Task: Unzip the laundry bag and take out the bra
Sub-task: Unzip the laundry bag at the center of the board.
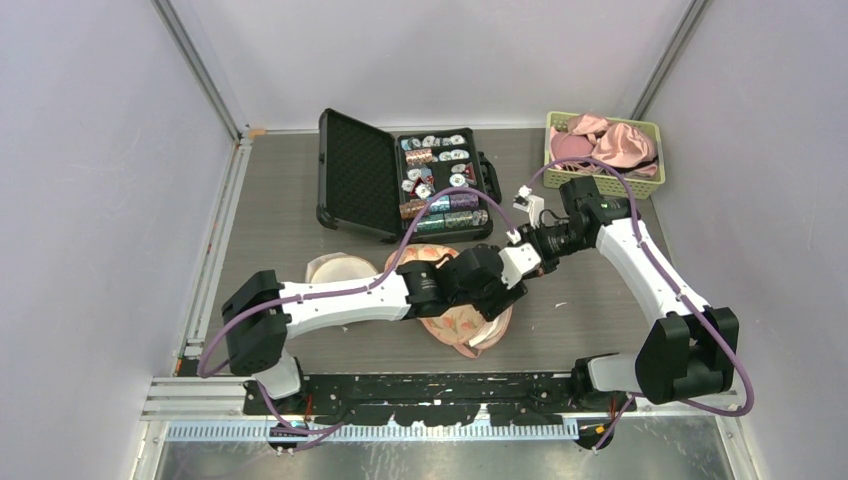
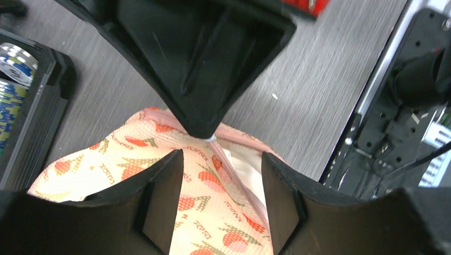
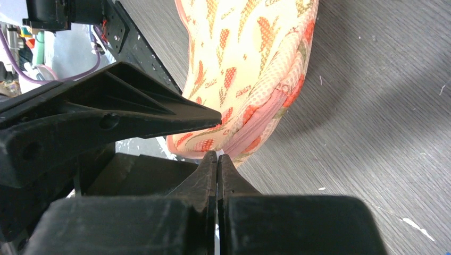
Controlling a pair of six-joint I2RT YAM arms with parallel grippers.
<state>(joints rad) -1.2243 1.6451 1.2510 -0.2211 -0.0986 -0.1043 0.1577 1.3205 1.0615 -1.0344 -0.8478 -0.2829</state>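
Looking down, we see the bag lying in the middle of the table, just in front of the open case and well apart from the basket. Our left gripper hangs over the bag with its jaws spread, a finger on each side of the pink zip, gripping nothing. Our right gripper is clenched tight at the zip's end on the bag's edge. Whether it pinches the pull we cannot tell. A pale strip shows beside the zip.
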